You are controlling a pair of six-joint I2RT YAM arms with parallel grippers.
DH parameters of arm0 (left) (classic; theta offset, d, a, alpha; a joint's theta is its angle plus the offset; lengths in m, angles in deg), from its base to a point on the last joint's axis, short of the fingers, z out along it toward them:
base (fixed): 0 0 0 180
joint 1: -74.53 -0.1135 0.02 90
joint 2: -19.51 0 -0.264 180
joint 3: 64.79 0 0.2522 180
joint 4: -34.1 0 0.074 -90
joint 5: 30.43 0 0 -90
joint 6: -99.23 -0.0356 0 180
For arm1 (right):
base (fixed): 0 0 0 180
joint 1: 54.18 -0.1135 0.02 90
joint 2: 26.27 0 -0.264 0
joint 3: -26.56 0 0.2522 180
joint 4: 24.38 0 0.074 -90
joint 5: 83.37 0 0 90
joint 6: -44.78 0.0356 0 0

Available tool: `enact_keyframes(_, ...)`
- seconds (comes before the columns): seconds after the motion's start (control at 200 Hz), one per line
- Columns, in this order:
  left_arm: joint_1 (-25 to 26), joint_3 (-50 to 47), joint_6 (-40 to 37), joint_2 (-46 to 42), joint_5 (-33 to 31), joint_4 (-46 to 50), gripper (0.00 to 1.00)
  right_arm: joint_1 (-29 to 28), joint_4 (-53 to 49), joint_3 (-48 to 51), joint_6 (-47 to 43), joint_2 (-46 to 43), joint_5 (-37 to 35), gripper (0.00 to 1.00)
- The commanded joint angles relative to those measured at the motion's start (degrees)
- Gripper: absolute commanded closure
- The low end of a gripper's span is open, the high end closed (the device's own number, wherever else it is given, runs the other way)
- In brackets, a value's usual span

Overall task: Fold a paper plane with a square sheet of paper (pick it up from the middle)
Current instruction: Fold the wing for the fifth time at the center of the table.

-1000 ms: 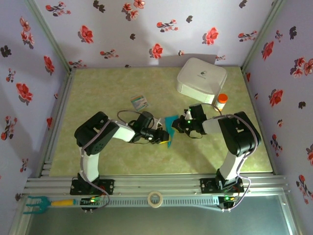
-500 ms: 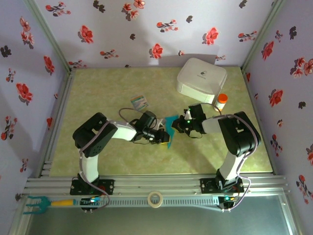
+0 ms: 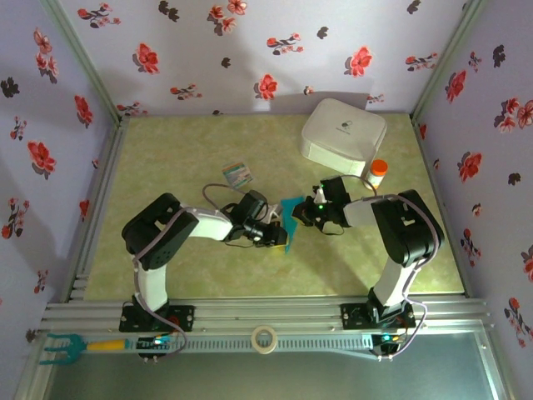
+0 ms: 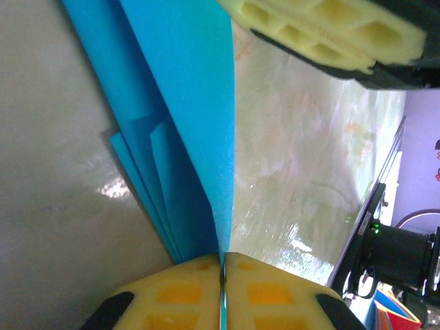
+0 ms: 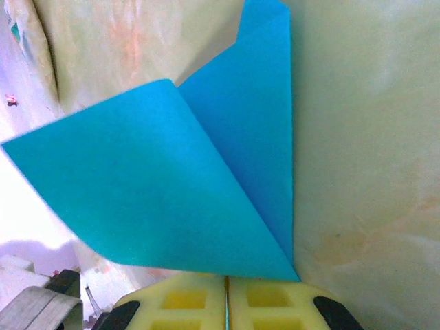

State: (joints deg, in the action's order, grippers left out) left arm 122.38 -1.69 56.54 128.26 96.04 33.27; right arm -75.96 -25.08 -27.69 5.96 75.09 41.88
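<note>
- Left gripper [image 4: 222, 265], well in front of the white box [image 3: 343, 133] and to its left: jaws pinched tight on a folded edge of the square sheet of paper [image 3: 290, 213].
- The creased turquoise sheet stretches between both grippers, in front of the box.
- Right gripper [image 5: 227, 283], nearer the box: jaws pressed together on the sheet's corner.
- Orange-capped bottle [image 3: 378, 172] stands just beside the box; a printed card [image 3: 237, 173] lies to the box's left.

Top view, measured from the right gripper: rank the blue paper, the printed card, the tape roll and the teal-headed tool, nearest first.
1. blue paper, pinched in the right gripper itself.
2. printed card, farther back and to the left.
3. tape roll, near edge, centre.
4. teal-headed tool, near-left corner.
</note>
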Motion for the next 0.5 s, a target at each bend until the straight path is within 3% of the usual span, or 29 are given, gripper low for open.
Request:
enact_keyframes(0.0, 1.44, -2.19, -2.28, -0.76, 1.24, 9.22, 0.89, -0.31, -4.82, 0.14, -1.71, 1.56, -5.11, 0.90)
enact_keyframes(0.1, 1.62, -2.49, -2.18, -0.87, 1.15, 8.97, 1.00, -0.31, -4.78, 0.17, -1.61, 1.49, -5.13, 0.90)
enact_keyframes(0.23, 1.74, -2.43, -2.55, -0.91, 1.15, 9.32, 1.00, -0.36, -4.97, 0.13, -1.52, 1.57, -5.33, 0.90)
enact_keyframes(0.28, 1.71, -2.76, -2.52, -1.07, 1.15, 9.18, 0.93, -0.29, -5.11, 0.08, -1.52, 1.49, -5.31, 0.90)
enact_keyframes(0.405, 1.83, -3.32, -2.36, -1.63, 0.81, 9.15, 0.90, -0.30, -5.49, 0.05, -1.54, 1.31, -5.56, 0.90)
enact_keyframes(0.495, 1.80, -3.90, -2.10, -1.87, 0.80, 8.90, 0.92, -0.37, -5.54, 0.03, -1.61, 1.23, -5.58, 0.90)
